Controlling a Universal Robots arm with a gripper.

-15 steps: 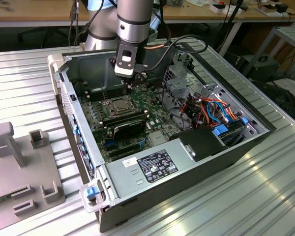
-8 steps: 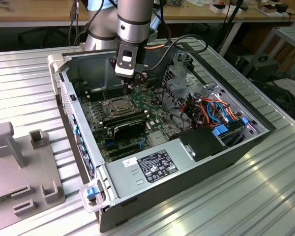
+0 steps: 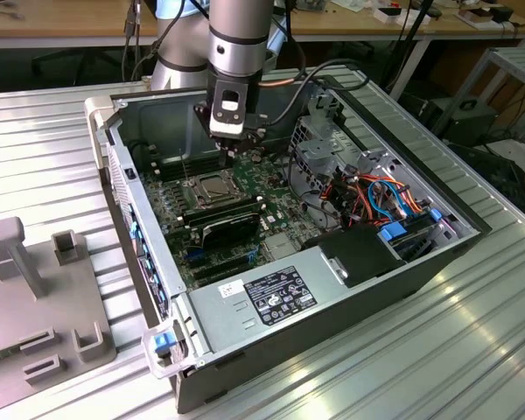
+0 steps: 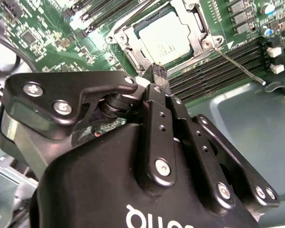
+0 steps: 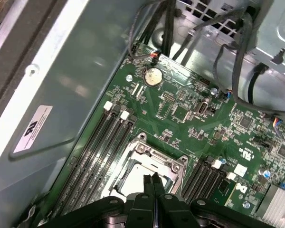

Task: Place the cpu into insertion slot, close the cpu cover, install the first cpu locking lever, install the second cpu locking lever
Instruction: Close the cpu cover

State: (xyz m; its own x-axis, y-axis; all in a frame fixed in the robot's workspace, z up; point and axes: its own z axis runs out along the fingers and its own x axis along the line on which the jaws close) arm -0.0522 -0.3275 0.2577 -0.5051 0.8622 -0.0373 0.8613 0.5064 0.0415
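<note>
Silver cpu (image 4: 164, 38) sat under cover (image 4: 198, 29), just below gripper (image 5: 150, 179), which was pinched together, empty. Loose lever (image 4: 237, 64) looked thin, stiff, springy; best pushed near its end.

Your open computer case (image 3: 350, 332) sits on a ribbed silver tabletop (image 3: 472, 350). Beyond the case runs a long wooden workbench (image 3: 61, 22), dark underneath; off the case's far corner, at the exterior view's right, stands a grey rack (image 3: 518, 63).
</note>
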